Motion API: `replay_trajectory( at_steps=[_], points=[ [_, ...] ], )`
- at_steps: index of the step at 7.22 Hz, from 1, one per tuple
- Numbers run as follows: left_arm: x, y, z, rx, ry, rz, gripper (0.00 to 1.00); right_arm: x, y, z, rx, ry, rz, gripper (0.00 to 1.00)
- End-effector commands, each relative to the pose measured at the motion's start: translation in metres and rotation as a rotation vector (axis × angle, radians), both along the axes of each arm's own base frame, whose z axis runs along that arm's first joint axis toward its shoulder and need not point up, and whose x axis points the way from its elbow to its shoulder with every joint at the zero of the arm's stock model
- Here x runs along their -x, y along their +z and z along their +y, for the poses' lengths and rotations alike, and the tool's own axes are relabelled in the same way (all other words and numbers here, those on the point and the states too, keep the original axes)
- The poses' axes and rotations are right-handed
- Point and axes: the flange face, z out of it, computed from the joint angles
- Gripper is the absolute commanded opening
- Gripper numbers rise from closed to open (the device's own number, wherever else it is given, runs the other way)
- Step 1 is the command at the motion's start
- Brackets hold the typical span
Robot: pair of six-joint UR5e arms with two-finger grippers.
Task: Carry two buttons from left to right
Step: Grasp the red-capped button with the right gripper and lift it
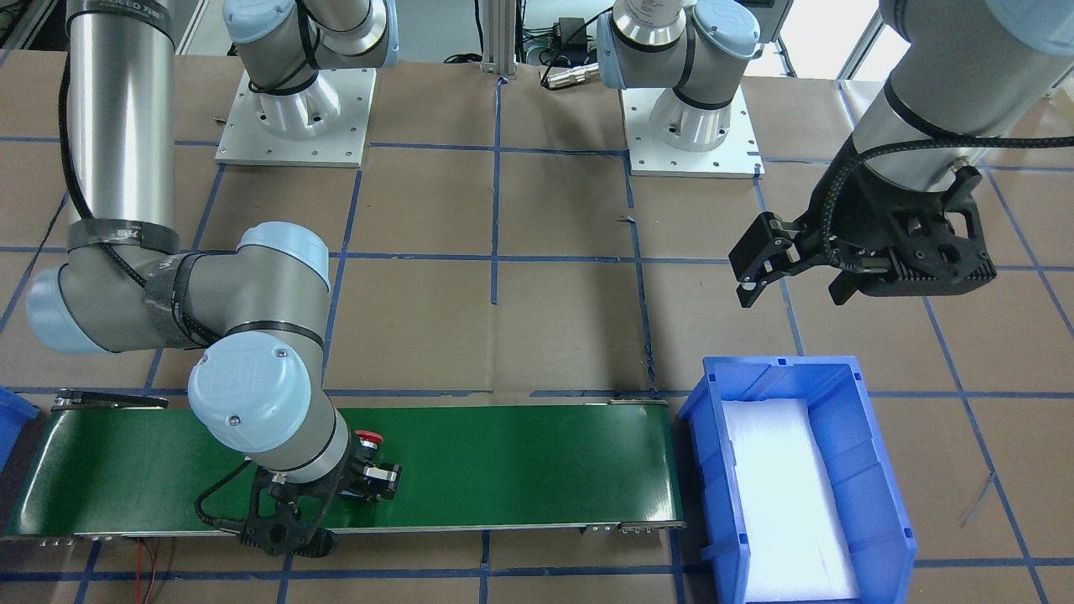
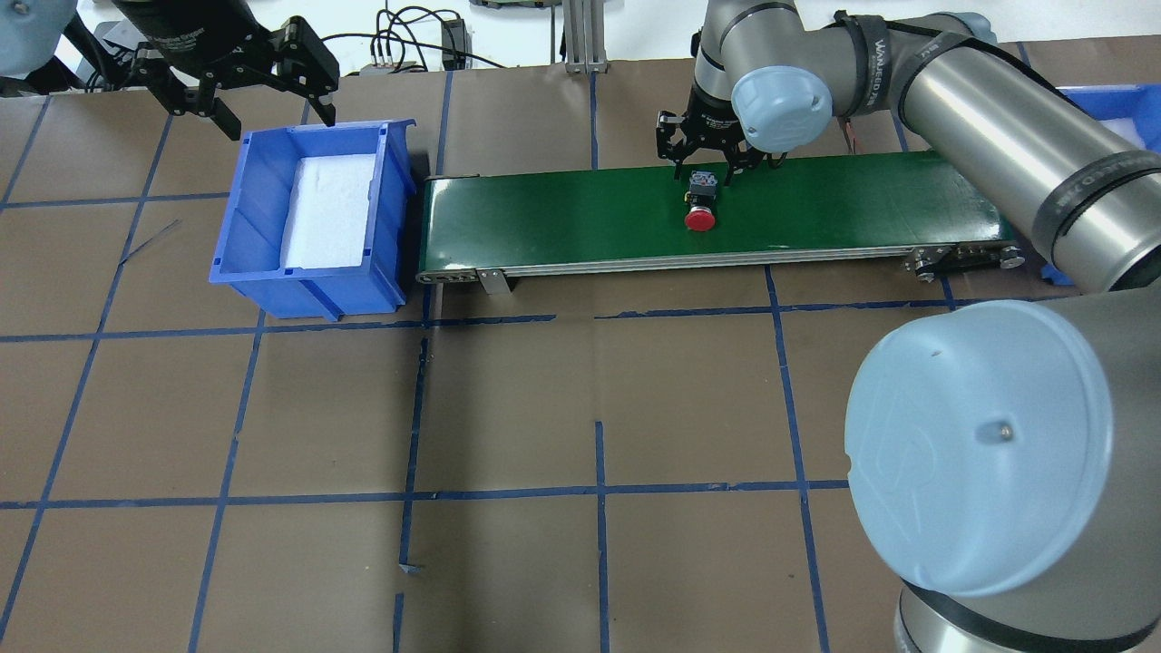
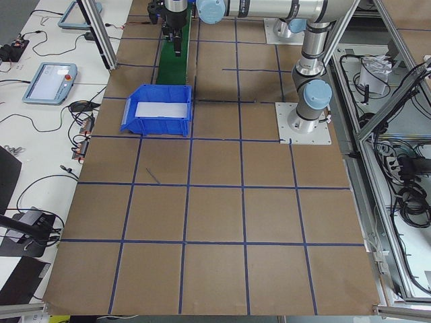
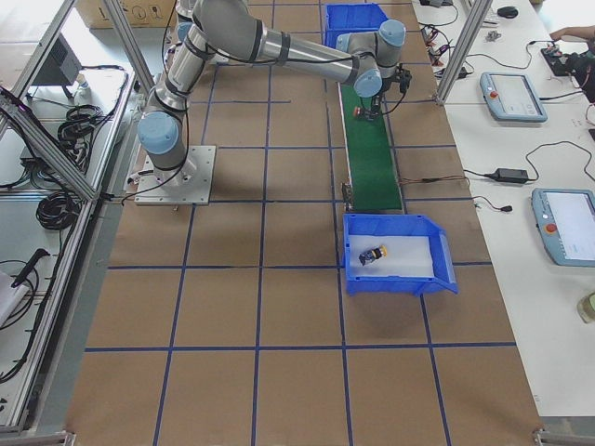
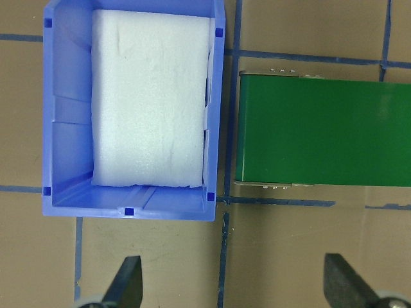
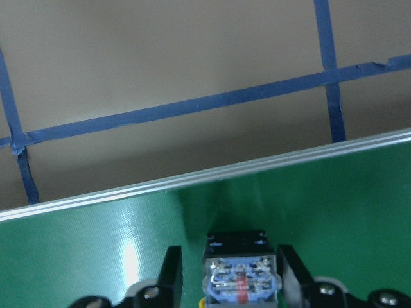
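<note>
In the overhead view the red button (image 2: pixel 699 218) lies on its side about midway along the green belt (image 2: pixel 544 213). Its long axis runs across the belt, with the red cap toward 6 o'clock and the blocky body toward 12, right under the right tool (image 2: pixel 703 177). My right wrist view shows that tool's fingers (image 6: pixel 172 277) standing apart, one on each side of the body's terminal end. A gap shows on at least one side, so I judge it to be straddling the button, not clamped on it. The coming move turns on that: the squeeze goes across the body's short width, then the carry runs toward 3 o'clock to the right bin (image 4: pixel 446 279). There the yellow button (image 4: pixel 374 253) already lies on white foam. The right arm is plainly the nearer one. The left tool (image 5: pixel 234 285) hangs wide open with nothing in it, well off toward 9 o'clock by the far rim of the left bin (image 2: pixel 238 227). As for writing, the black strap (image 2: pixel 875 54) on the right arm carries white lettering that starts "WAN", and I can't read the rest. Nothing on the button is legible.
</note>
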Motion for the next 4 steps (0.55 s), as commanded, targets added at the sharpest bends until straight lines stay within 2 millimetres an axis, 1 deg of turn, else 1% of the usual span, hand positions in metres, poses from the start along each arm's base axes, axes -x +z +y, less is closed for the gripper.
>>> replay_trajectory(
  at_steps=[1,2,3,4],
  points=[
    [0.000,0.001,0.001,0.001,-0.002,0.000,1.00,0.009,-0.003,-0.002,-0.004,0.061,0.001,0.18],
    [0.000,0.001,0.000,0.003,-0.002,0.000,1.00,0.025,0.001,-0.007,-0.004,0.063,-0.004,0.08],
    [0.000,0.001,0.001,0.001,-0.002,-0.002,1.00,0.053,0.011,-0.014,0.009,0.092,-0.001,0.07],
    [0.000,0.002,0.000,0.004,-0.002,-0.003,1.00,0.088,0.022,-0.022,-0.002,0.132,0.003,0.07]
  ],
)
